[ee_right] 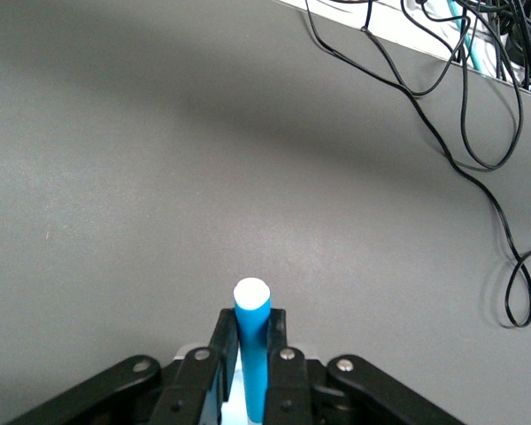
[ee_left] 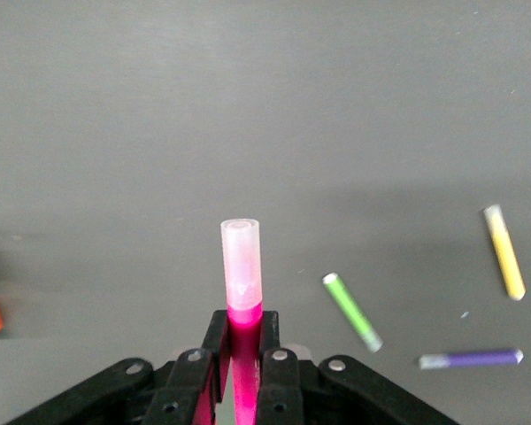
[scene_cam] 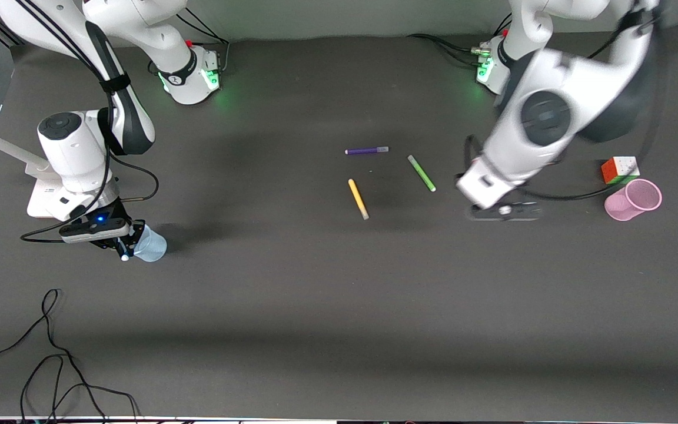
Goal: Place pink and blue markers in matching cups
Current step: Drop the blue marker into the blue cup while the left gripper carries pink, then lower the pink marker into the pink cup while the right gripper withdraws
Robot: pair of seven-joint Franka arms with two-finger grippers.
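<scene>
My right gripper (scene_cam: 129,240) is shut on the blue marker (ee_right: 251,350), whose white end (scene_cam: 124,257) sticks out past the fingers. It is well above the table near the pale blue cup (scene_cam: 152,245), on the side toward the right arm's end of the table. My left gripper (scene_cam: 505,210) is shut on the pink marker (ee_left: 241,266), pale cap pointing out from the fingers (ee_left: 215,341). It is over bare table between the green pen (scene_cam: 421,173) and the pink cup (scene_cam: 633,200). The pink marker is hidden in the front view.
A purple pen (scene_cam: 366,151), a yellow pen (scene_cam: 358,199) and the green pen lie mid-table; all three show in the left wrist view (ee_left: 352,312). A colour cube (scene_cam: 620,169) stands against the pink cup. Loose black cables (scene_cam: 50,353) lie near the table's front corner.
</scene>
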